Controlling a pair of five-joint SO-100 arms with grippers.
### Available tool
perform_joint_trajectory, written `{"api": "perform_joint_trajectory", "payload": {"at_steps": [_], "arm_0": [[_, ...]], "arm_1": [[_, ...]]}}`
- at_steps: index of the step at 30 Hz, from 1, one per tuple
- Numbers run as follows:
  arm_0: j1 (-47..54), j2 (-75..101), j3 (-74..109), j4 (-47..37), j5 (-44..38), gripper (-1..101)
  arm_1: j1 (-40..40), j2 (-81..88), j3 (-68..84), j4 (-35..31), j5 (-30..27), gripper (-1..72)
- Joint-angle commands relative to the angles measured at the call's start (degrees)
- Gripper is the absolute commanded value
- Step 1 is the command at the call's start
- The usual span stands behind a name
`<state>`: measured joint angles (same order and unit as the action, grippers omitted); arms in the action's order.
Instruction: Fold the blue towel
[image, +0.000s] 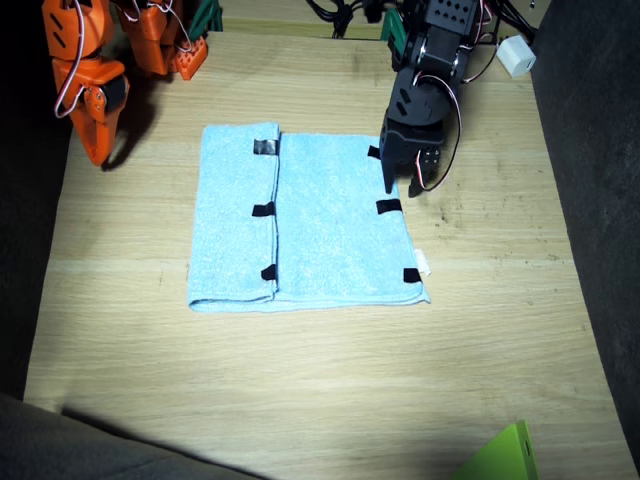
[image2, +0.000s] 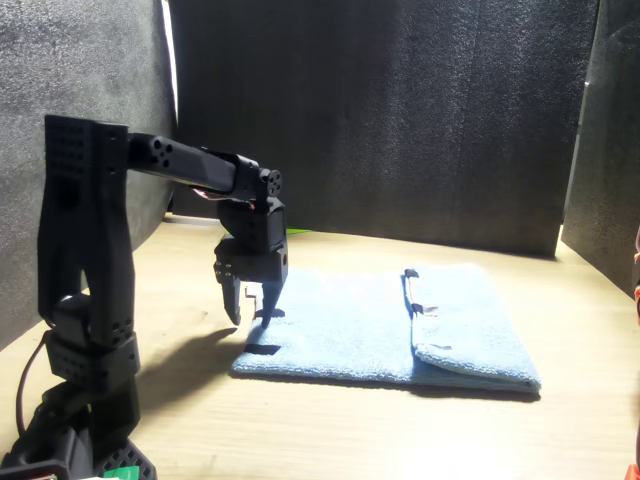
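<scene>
1. The blue towel (image: 310, 225) lies flat mid-table, one side flap already folded over (its edge lined with black tape strips (image: 264, 210)).
2. The left gripper (image: 400, 185) hovers at the towel's opposite edge, jaws parted, nothing held.
3. The right gripper (image: 100, 150) idles near the table's far corner; its jaws I cannot tell.
4. Judging by this, the second fold is still to do.

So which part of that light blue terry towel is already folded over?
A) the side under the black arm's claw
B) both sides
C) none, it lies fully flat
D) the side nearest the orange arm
D: the light blue terry towel has a doubled flap on the orange arm's side; the edge under the black left claw lies single.
</scene>
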<state>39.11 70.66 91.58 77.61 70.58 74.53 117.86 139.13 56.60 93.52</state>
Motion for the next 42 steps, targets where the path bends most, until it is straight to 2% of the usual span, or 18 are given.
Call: {"api": "perform_joint_trajectory", "payload": {"at_steps": [1,6,9,11,12,14,15,18,22,35,42], "arm_0": [[0.26,0.09,-3.52,1.76,1.32,21],[-0.88,-0.18,-5.71,2.55,2.02,2],[-1.41,0.18,-5.80,2.64,2.11,2],[-1.49,0.53,-5.80,2.64,1.49,5],[-1.49,0.79,-5.89,2.55,1.32,1],[-1.32,1.85,-5.71,2.29,0.97,0],[-1.14,2.55,-5.45,2.11,0.79,1],[-0.97,3.87,-4.83,2.64,0.70,18],[-1.93,5.19,-2.64,2.64,1.23,30],[-6.06,10.28,10.20,-7.65,-4.31,30],[-5.71,11.95,12.04,-9.76,-5.71,27]], "arm_1": [[0.35,0.62,-1.14,0.62,0.88,-0.1],[0.26,0.44,-1.14,0.62,0.88,-0.1],[0.18,0.44,-1.14,0.62,0.88,-0.1],[0.18,0.44,-1.14,0.62,0.88,-0.1],[0.18,0.44,-1.14,0.62,0.88,-0.1],[0.18,0.44,-1.14,0.62,0.88,-0.1],[0.18,0.44,-1.14,0.62,0.88,-0.1],[0.18,0.44,-1.23,0.62,0.88,-0.1],[0.18,0.18,-1.41,0.62,1.05,-0.1],[0.00,-0.53,-1.76,0.79,1.41,-0.1],[-0.70,-0.53,-1.76,1.41,1.67,-0.1]]}}
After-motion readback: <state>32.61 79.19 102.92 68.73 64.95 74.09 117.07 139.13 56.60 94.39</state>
